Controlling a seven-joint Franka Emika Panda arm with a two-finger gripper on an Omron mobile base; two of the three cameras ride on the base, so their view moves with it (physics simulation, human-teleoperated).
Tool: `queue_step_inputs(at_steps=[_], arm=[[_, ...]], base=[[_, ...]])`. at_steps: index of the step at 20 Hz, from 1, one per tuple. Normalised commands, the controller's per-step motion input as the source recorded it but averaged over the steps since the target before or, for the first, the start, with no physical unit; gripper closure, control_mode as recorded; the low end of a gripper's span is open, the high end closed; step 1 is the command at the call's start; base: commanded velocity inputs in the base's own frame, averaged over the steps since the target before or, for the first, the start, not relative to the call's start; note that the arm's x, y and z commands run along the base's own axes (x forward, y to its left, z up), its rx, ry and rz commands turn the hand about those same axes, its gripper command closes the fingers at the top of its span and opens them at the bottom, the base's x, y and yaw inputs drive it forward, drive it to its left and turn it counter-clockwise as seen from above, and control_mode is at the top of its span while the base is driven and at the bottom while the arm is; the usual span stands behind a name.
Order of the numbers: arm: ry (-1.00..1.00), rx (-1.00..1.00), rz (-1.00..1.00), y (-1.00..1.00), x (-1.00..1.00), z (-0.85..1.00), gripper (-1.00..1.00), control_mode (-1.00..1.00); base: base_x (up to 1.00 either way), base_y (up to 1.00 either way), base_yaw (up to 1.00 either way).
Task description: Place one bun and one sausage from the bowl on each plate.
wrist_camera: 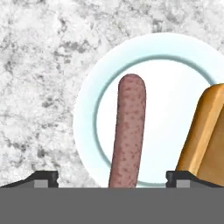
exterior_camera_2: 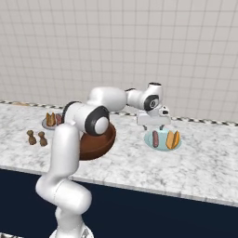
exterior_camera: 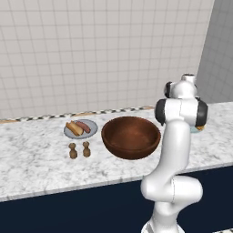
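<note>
The pale teal plate (exterior_camera_2: 163,145) lies right of the brown bowl (exterior_camera: 131,136); a sausage (exterior_camera_2: 155,138) and a bun (exterior_camera_2: 173,139) rest on it. My gripper (exterior_camera_2: 153,128) hangs just above this plate, open. In the hand view the sausage (wrist_camera: 128,135) lies on the teal plate (wrist_camera: 87,113) between my spread fingertips (wrist_camera: 43,178), untouched, with the bun (wrist_camera: 205,135) at the right. The grey plate (exterior_camera: 91,132) left of the bowl holds a bun (exterior_camera: 73,129) and a sausage (exterior_camera: 83,126). The bowl's inside looks bare.
Two small brown shakers (exterior_camera: 73,150) (exterior_camera: 86,149) stand in front of the grey plate. The marble counter (exterior_camera: 36,159) runs along a tiled wall, with its front edge close to my base. My arm hides part of the bowl (exterior_camera_2: 104,144) in the right base view.
</note>
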Motion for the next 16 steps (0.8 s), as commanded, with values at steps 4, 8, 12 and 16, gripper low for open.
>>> queue_step_inputs(at_steps=[4, 8, 12, 16], arm=[[-0.13, -0.17, 0.09, 1.0, -0.47, 0.77, -1.0, -1.0], [-0.16, 0.0, 0.07, 1.0, -0.98, 0.89, -1.0, -1.0], [-0.23, 0.0, 0.05, 0.99, -1.0, 1.0, -1.0, -1.0], [-0.22, 0.0, 0.06, 0.87, -1.0, 1.0, -1.0, -1.0]], base=[[0.0, 0.0, 0.0], [0.0, 0.0, 0.0], [0.0, 0.0, 0.0], [0.0, 0.0, 0.0]])
